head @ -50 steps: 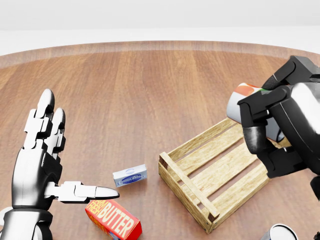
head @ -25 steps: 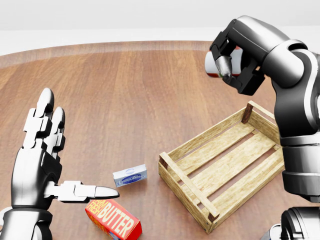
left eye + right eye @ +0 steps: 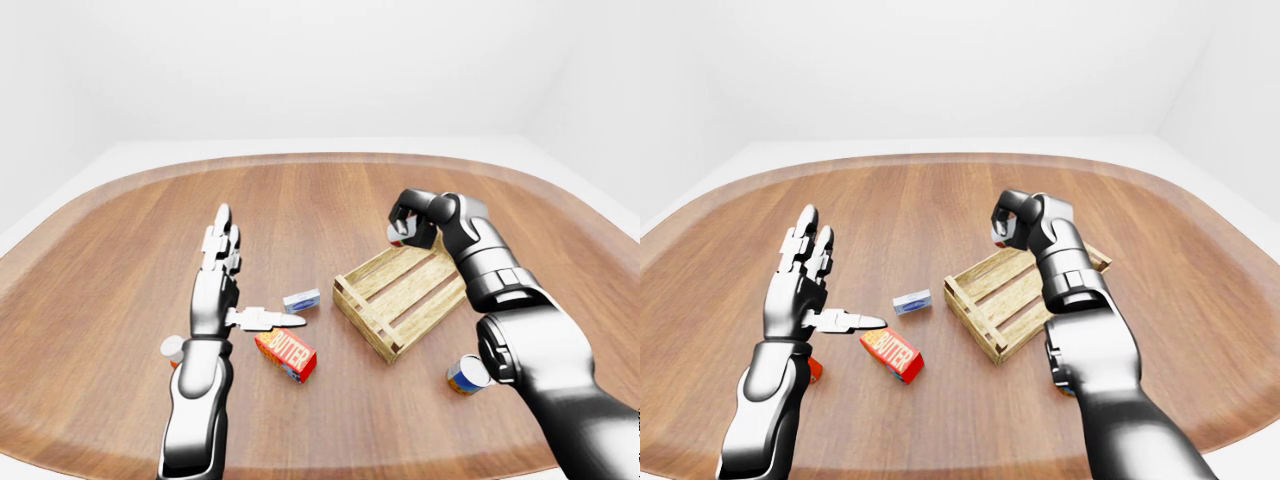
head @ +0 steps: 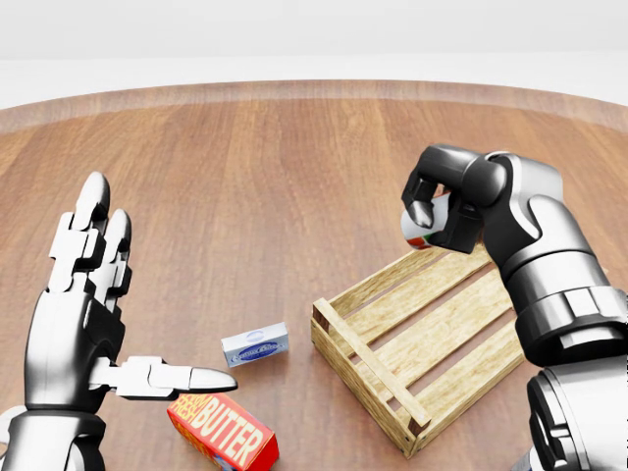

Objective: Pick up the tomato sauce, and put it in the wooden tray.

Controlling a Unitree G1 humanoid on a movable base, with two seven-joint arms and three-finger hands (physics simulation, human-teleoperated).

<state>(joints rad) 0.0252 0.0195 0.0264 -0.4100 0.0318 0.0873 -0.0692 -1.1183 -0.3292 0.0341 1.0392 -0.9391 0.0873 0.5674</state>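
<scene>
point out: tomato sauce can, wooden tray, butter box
tomato sauce can (image 4: 424, 227), head view, pale side showing between right hand's fingers
wooden tray (image 4: 365, 361), head view, near-left side wall
butter box (image 4: 224, 430), head view, red lettered top

My right hand covers most of the tomato sauce, so I see only a small part of it. The label on the small blue box is too small to read. In the head view, the lower edge cuts the butter box.
</scene>
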